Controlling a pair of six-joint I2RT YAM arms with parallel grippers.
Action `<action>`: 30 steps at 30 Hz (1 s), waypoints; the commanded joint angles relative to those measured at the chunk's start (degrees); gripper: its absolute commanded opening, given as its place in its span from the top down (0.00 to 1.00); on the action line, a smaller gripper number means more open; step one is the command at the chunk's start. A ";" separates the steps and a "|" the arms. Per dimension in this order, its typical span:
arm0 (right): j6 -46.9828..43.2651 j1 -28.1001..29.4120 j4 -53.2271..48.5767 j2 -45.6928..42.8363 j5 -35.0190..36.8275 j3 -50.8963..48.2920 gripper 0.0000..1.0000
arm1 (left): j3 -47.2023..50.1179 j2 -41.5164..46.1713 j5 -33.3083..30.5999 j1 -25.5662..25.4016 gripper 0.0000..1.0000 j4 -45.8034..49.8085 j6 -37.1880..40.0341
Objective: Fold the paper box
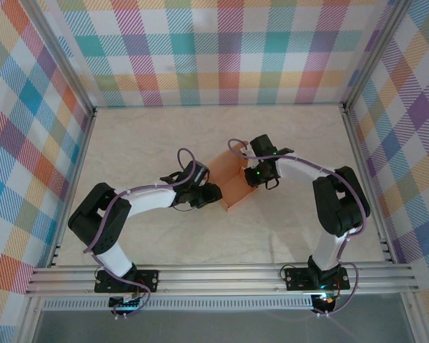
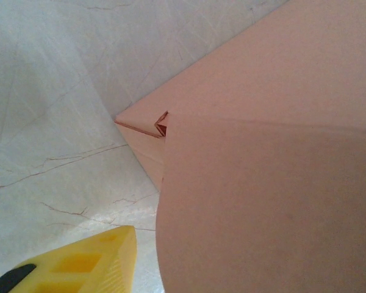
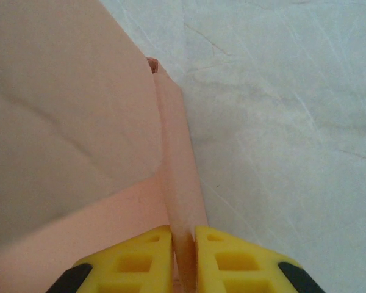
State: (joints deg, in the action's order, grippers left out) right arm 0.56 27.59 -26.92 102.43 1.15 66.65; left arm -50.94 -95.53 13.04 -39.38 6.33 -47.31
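The salmon-orange paper box (image 1: pixel 229 179) lies partly folded mid-table between both arms. My right gripper (image 1: pixel 252 177) is at its right side. In the right wrist view its yellow fingers (image 3: pixel 143 256) are slightly open around a thin upright wall of the paper box (image 3: pixel 177 177). My left gripper (image 1: pixel 211 193) sits at the box's left edge. In the left wrist view one yellow finger (image 2: pixel 85 262) shows, apart from the cardboard, with bare table between. A large panel of the paper box (image 2: pixel 262 195) covers the other finger. A folded corner (image 2: pixel 160 124) points left.
The tabletop (image 1: pixel 143 136) is pale with a marbled pattern, framed by aluminium rails (image 1: pixel 222 275) in front and checked cloth walls (image 1: pixel 222 50) around. Both arms' elbows (image 1: pixel 100 214) (image 1: pixel 339 200) stand out toward the side walls.
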 commanded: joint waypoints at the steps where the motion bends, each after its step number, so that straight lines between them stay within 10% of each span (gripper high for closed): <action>1: -2.18 2.60 -4.22 3.13 2.74 1.58 0.89 | 1.40 -3.62 -2.35 -0.79 0.57 8.37 0.35; 30: -8.43 5.10 -7.63 9.26 8.57 7.44 0.75 | 1.28 -4.15 -2.23 -0.79 0.58 8.50 0.32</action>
State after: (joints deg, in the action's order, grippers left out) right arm -4.64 31.33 -28.82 108.51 11.35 74.54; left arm -51.27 -95.90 12.88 -39.35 6.48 -47.35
